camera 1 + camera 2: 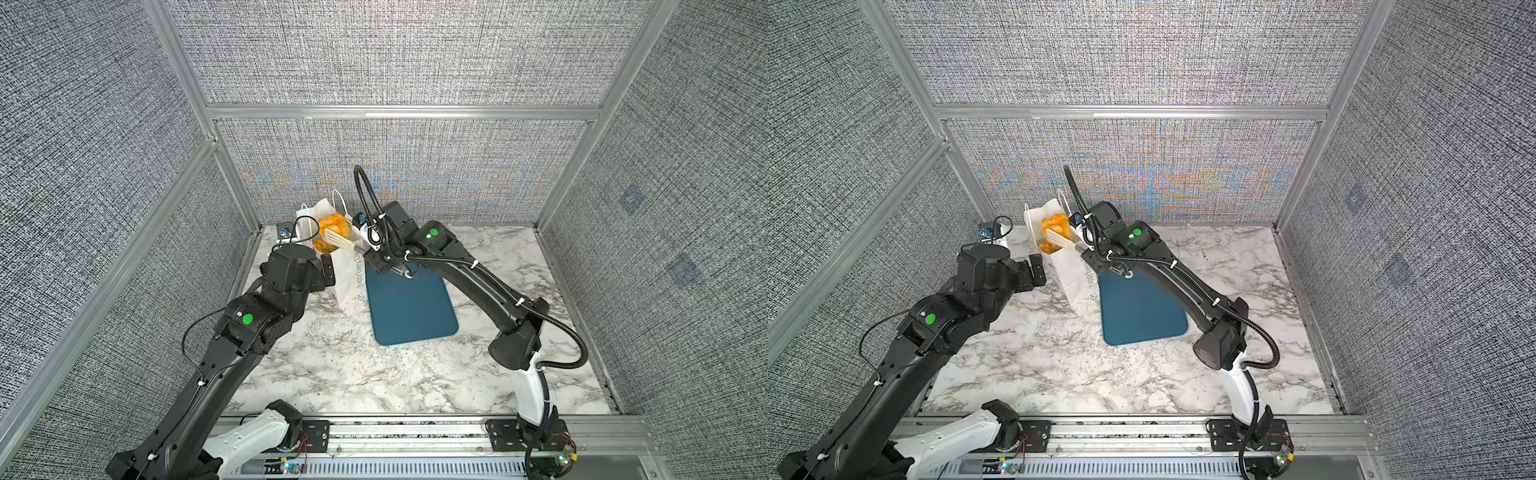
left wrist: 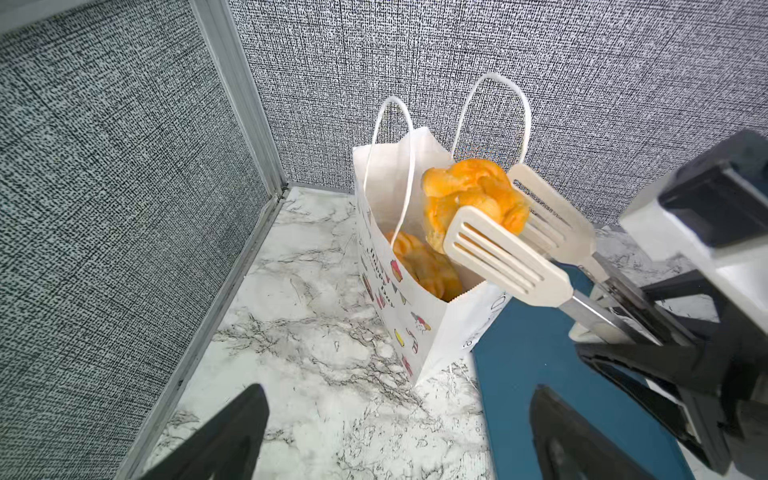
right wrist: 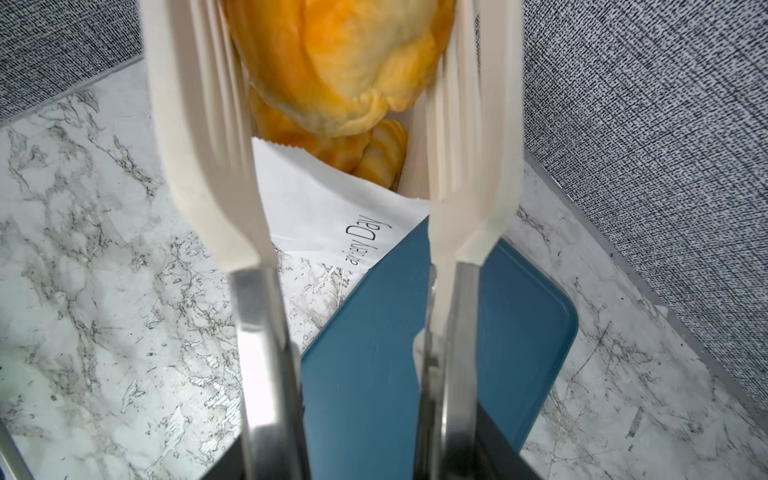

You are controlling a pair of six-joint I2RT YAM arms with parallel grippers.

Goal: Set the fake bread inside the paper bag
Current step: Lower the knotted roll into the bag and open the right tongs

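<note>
Paper bag (image 3: 324,195) reads "Day" | right hand (image 2: 642,322) pinching tongs (image 2: 503,257) | left hand (image 2: 399,432) spread

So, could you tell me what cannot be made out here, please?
Pastry count in the tall white paper bag: its walls and the golden toy pastry in the white slotted tongs hide lower ones, every view.
Left end effector: cropped by the left wrist view's bottom edge.
Dark-teal flat tray, far end: right arm covers it in both top views.

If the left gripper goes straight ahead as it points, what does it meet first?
Probably the paper bag, low on its printed side, straight ahead of the open left gripper; nothing stands between, though depth is unclear.
</note>
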